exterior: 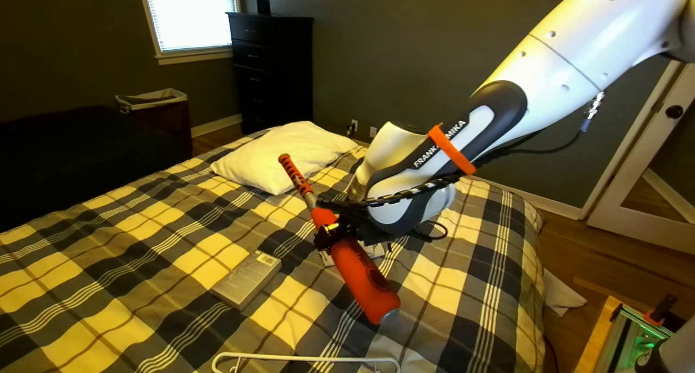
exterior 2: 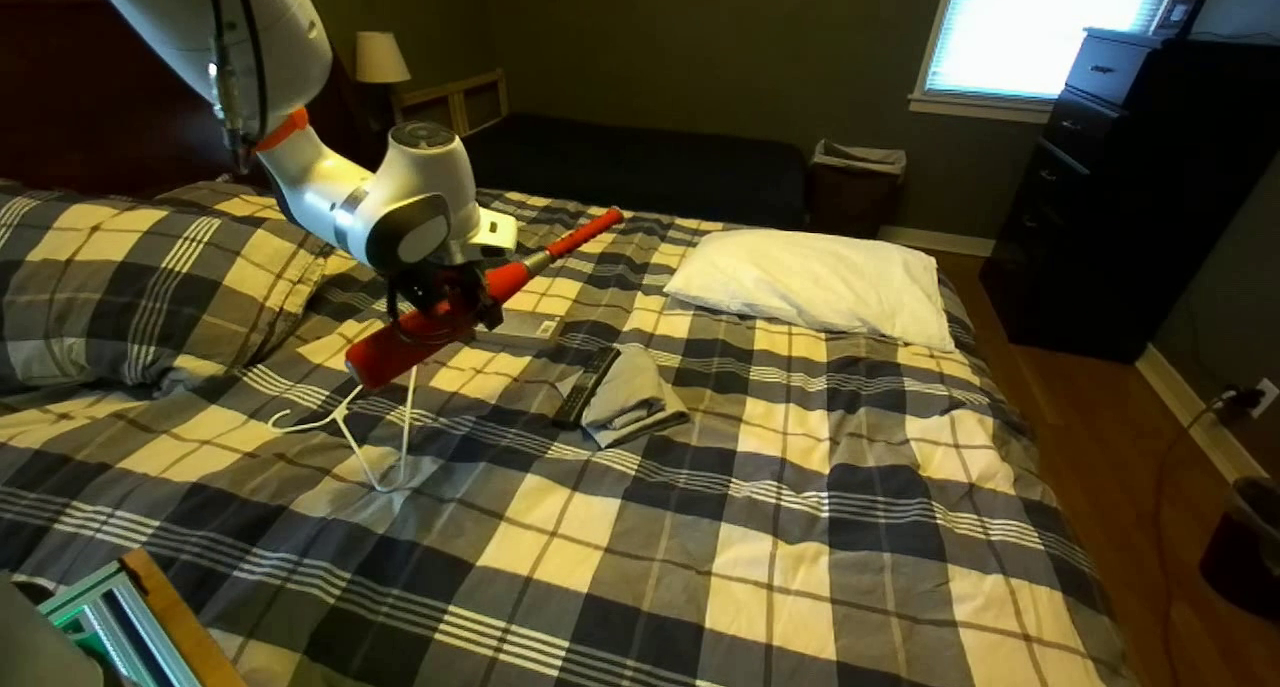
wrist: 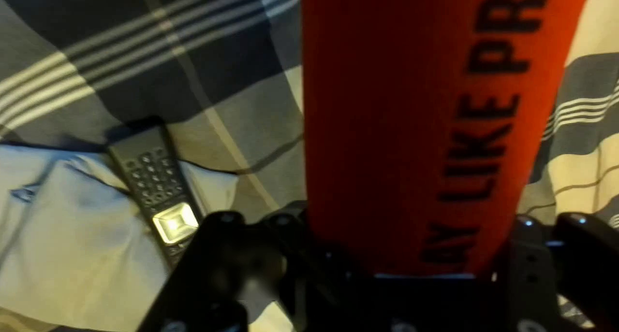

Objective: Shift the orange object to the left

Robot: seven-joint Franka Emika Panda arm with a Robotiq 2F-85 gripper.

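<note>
The orange-red object is a bat with a thick padded barrel and a thin handle. It shows in both exterior views. My gripper is shut around its barrel near the middle and holds it above the plaid bed. The bat is tilted, its thick end lower than its handle. The gripper also shows in an exterior view. In the wrist view, the bat with black lettering fills the space between the fingers, which sit on both sides of it.
On the plaid bed lie a grey flat box, a white hanger, a black remote and a grey cloth. A white pillow lies towards the far side. A plaid pillow is near the arm.
</note>
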